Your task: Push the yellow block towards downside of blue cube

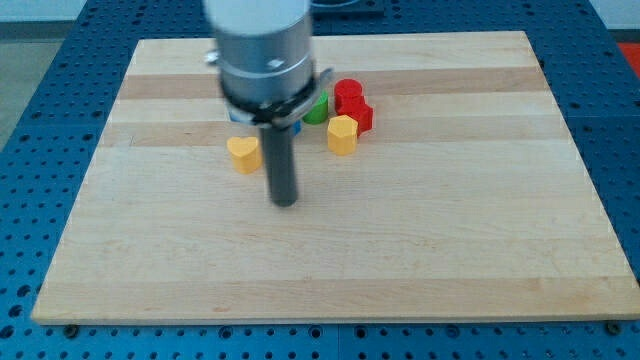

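Two yellow blocks on a wooden board (420, 250).
No fingers here; my tip (285, 203) stands just right of the yellow heart block (243, 153); the other yellow block (342, 134) touches the red block (353, 104).

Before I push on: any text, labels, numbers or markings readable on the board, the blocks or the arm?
None. No words, numbers or signs show on the wooden board, the yellow heart block, the other yellow block, the red blocks, the green block or the grey arm housing. My tip is plain dark.
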Robot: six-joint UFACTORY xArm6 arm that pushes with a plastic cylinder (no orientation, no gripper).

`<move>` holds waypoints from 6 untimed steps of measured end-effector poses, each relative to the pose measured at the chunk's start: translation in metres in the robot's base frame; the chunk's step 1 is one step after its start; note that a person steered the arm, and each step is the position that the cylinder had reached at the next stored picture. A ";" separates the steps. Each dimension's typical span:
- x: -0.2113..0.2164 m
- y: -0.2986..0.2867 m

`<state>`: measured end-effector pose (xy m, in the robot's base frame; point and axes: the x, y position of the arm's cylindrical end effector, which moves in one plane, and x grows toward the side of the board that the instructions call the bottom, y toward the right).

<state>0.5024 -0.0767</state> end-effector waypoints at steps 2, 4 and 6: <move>-0.034 -0.056; -0.091 -0.016; -0.115 -0.005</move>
